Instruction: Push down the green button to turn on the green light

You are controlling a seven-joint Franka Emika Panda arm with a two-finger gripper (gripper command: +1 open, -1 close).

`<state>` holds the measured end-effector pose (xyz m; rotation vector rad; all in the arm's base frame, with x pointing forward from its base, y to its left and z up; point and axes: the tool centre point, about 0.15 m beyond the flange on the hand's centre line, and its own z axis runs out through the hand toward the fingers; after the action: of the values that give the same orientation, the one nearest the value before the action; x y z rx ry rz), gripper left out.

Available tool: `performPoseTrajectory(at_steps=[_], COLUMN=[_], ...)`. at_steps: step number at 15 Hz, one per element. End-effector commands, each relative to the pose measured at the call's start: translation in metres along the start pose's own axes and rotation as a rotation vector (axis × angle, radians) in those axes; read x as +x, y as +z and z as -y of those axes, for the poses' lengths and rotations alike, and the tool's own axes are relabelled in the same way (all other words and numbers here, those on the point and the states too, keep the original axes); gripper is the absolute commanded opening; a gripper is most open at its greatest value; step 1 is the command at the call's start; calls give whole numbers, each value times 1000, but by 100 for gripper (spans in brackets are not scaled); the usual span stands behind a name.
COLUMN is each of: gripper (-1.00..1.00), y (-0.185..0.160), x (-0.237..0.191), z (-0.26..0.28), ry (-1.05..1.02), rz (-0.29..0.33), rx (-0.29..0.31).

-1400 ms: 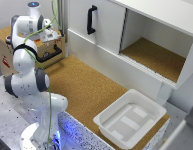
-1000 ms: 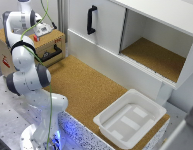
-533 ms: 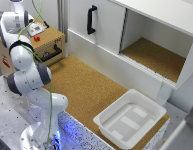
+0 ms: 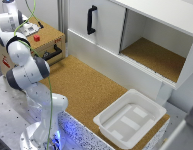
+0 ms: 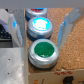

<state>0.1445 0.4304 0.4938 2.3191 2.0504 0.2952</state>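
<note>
In the wrist view the round green button (image 5: pixel 44 50) sits in a silver ring and looks dark. A glowing blue button (image 5: pixel 39 25) is beside it, and a red button (image 5: pixel 36 11) lies beyond that. My gripper (image 5: pixel 41 30) is open and empty, with one finger (image 5: pixel 17 30) on each side of the button row, above the buttons and not touching them. In the exterior view my hand (image 4: pixel 10 9) is at the far upper left over the wooden box (image 4: pixel 51 37). The arm hides the green button there.
A small red block (image 4: pixel 36 37) sits on top of the wooden box, which has a black handle (image 4: pixel 53 51) on its front. A white cabinet with a black door handle (image 4: pixel 91 20) and an open compartment (image 4: pixel 151 55) stands behind. A white bin (image 4: pixel 130 117) rests on the cork table.
My arm has swung toward the exterior view's left and settled over the far left end of the wooden box. The bin and cabinet have not moved.
</note>
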Motion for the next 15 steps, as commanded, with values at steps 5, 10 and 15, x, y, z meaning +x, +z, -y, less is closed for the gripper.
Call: performPoseTrajectory(at_steps=[5,10,15], gripper=[-100,-100,-100], y=[17,41,65], x=[28,30,36], z=[-12,-7,-4], ry=[48,75,82], rz=[127,128,149], rx=[22,48,60])
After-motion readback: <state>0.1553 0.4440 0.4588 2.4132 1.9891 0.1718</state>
